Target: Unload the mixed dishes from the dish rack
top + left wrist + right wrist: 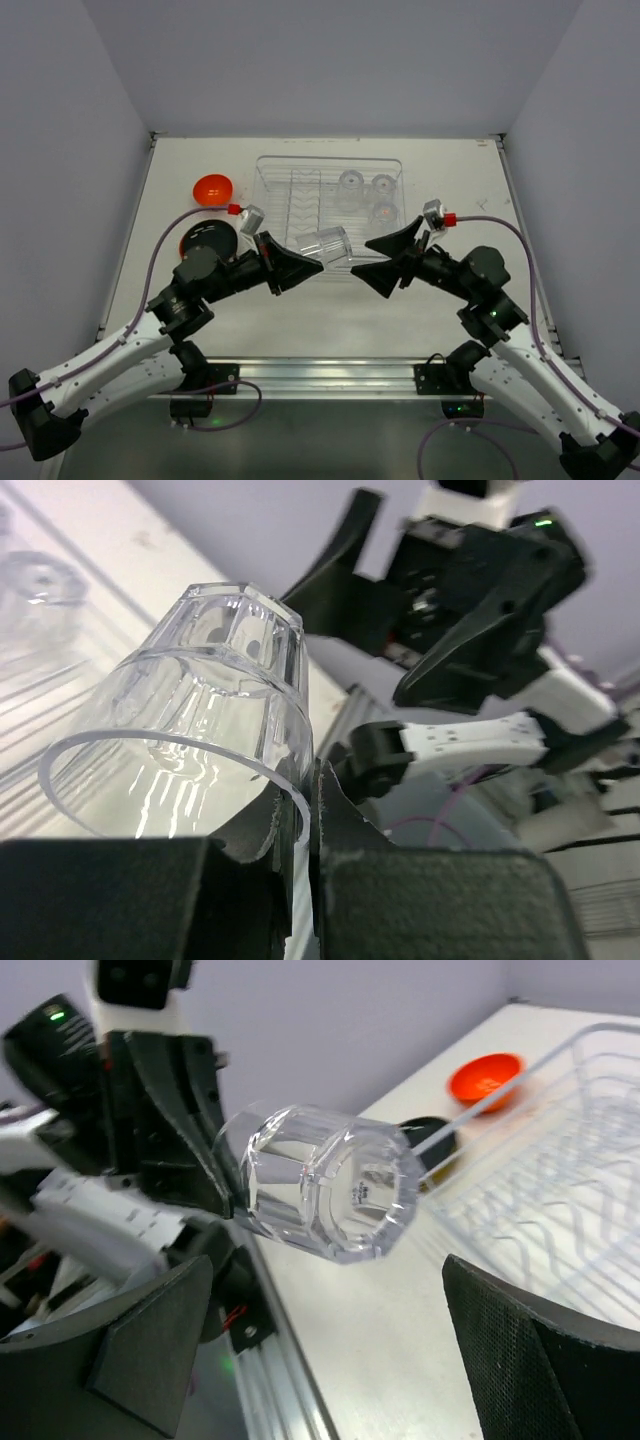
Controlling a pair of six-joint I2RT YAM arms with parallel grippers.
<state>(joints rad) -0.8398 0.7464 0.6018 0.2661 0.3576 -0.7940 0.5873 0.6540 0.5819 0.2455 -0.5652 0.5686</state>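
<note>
1. Left hand [305, 263] was clenched on the rim of a tumbler [325, 247], one finger inside, one outside. The tumbler lay sideways in the air over the near edge of the rack [262, 200], base toward the right hand [363, 257].
2. Right hand was released, jaws wide, near the tumbler base and apart from it.
3. Three other tumblers [383, 185] sat in the rack's far right part. The bowl [213, 188] and black plate [208, 238] sat on the table [330, 310] left of the rack.
4. Step was likely carrying the tumbler out to the table.
5. The grip was a thin rim pinch on slick plastic, so it called for a slow move with no wrist jerks.
6. Best was to turn the tumbler upright, lower it onto bare table away from the plate and bowl, and release only once seated.
7. Right hand needed to keep out of the path.
</note>
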